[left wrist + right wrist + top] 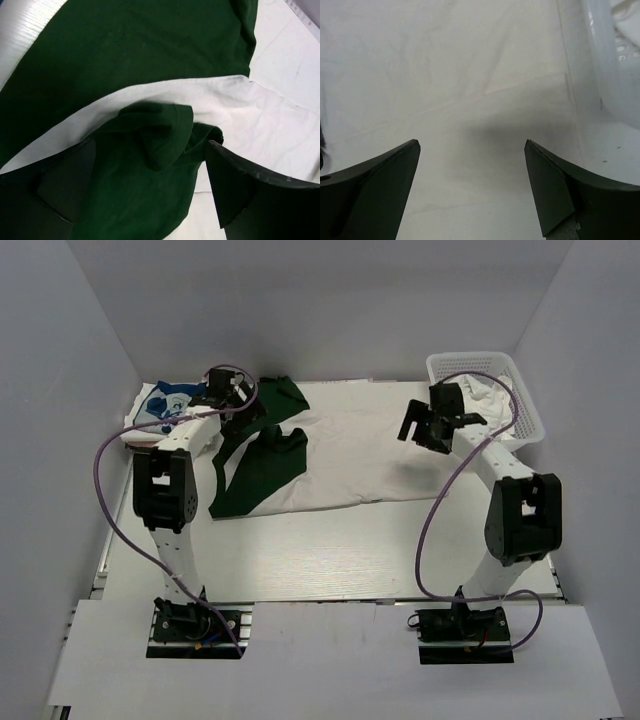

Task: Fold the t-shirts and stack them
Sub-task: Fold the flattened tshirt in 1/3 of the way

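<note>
The white t-shirt (350, 455) with dark green sleeves (262, 465) lies spread across the middle of the table. My left gripper (238, 405) is open over its far left part, and in the left wrist view (150, 150) a bunched fold of green sleeve (155, 135) lies between the wide-apart fingers. My right gripper (418, 430) hovers open and empty over the shirt's right part; the right wrist view (472, 145) shows only white cloth (445, 75) below it. The white-and-blue cartoon-print shirt (165, 405) lies folded at the far left. No pink shirt shows.
A white plastic basket (525, 400) holding white cloth stands at the far right, and its wall shows in the right wrist view (610, 75). White walls enclose the table on three sides. Purple cables loop beside both arms.
</note>
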Tool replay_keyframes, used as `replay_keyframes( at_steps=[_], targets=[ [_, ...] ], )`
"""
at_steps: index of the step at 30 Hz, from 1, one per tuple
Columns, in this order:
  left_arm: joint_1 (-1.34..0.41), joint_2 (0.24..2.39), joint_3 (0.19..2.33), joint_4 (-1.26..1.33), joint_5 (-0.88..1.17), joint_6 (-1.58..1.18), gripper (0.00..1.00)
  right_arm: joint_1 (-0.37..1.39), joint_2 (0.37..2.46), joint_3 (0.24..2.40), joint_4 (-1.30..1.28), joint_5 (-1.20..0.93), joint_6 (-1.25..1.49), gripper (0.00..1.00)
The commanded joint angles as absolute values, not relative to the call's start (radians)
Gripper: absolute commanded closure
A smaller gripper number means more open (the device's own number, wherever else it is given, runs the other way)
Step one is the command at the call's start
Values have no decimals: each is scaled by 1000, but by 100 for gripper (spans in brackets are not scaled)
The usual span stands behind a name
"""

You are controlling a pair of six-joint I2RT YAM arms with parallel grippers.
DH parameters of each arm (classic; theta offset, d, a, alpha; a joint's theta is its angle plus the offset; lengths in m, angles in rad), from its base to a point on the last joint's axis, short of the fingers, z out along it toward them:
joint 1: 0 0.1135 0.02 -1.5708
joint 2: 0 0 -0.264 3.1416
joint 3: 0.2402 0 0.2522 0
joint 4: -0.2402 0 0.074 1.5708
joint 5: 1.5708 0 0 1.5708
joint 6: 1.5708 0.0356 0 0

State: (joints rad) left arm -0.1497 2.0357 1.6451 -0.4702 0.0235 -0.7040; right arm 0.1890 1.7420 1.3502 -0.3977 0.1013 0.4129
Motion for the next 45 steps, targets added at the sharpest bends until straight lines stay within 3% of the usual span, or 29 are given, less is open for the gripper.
replay_keyframes(
  at_steps=[1,5,9,16,20,27,31,33,37,41,45],
  targets=[
    [-149,1906,1610,-500,121,-686,0,230,1634,1280,-387,78,376,9],
    [-158,1769,1332,-376,164,-686,0,265,1606,1149,-342,100,364,9],
    [-167,1721,1159,-330,173,-695,0,285,1672,1154,-351,104,351,9],
    [-156,1781,1042,-316,180,-695,0,290,1833,1198,-342,75,376,9],
    [-156,1770,982,-359,155,-684,0,290,1821,1093,-342,75,419,9],
    [-178,1540,650,-434,179,-741,0,336,1554,735,-370,81,544,9],
    [-178,1298,487,-596,129,-798,0,380,1338,545,-466,75,584,9],
    [-187,1107,477,-724,98,-848,0,417,1177,532,-529,69,591,9],
    [-196,873,477,-652,245,-864,0,459,973,575,-528,55,560,9],
    [-205,931,555,-581,279,-848,0,469,969,606,-407,19,526,9],
    [-225,1083,617,-480,323,-802,0,474,1102,623,-312,-34,523,9]
  ],
)
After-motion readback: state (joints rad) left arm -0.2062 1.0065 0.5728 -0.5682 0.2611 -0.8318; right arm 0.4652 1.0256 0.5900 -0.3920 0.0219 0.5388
